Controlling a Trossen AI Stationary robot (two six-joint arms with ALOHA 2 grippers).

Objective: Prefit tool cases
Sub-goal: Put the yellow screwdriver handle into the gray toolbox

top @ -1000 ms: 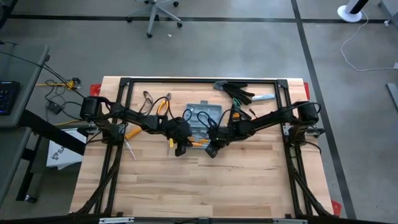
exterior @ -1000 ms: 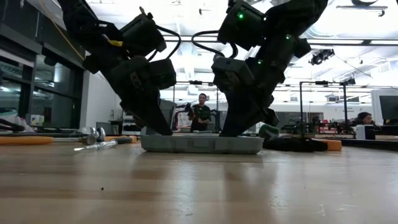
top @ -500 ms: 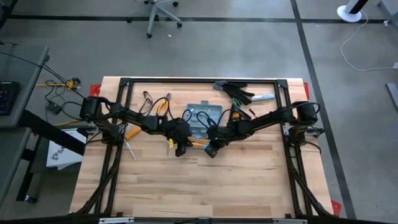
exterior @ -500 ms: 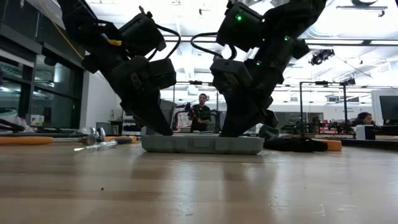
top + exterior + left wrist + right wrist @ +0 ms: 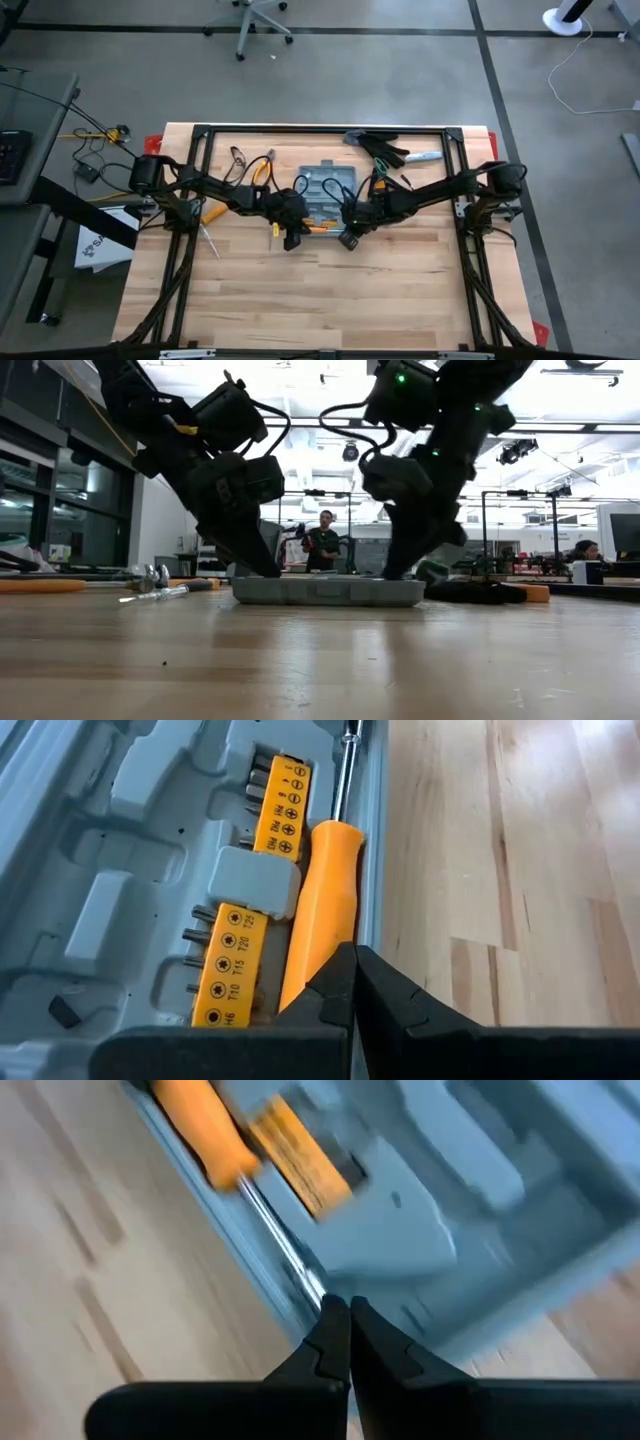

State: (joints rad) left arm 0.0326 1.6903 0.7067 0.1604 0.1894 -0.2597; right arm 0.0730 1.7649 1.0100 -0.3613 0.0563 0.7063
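Note:
The tool case [image 5: 325, 185] is a grey-blue tray lying open and flat on the wooden table, also seen in the low view [image 5: 325, 592]. Along its near edge, an orange-handled screwdriver [image 5: 320, 910] lies in a slot beside yellow bit holders [image 5: 225, 960]. My left gripper [image 5: 352, 958] is shut over the handle's end and stands at the case's near left [image 5: 298, 226]. My right gripper [image 5: 338, 1308] is shut at the end of the screwdriver's metal shaft [image 5: 285, 1255], at the case's near right [image 5: 342, 228]. Whether it touches the shaft, I cannot tell. My left gripper has its shut fingertips [image 5: 335, 982] on the screwdriver's orange handle [image 5: 312, 960], near the handle's free end. It comes slanting down from the table's left. The screwdriver lies flat in its slot in the case. My right gripper: no contact shows.
Black-and-grey gloves [image 5: 385, 148] lie at the far right of the table, and orange-handled pliers [image 5: 262, 165] lie far left of the case. A loose screwdriver [image 5: 210, 238] lies to the left. Bare wood spreads toward the near edge. A person [image 5: 322, 540] stands in the room behind.
My right gripper, still shut, has gone a little toward the table's right edge and slightly up along the case's near edge. My left gripper has kept still, and the case has shifted and turned slightly.

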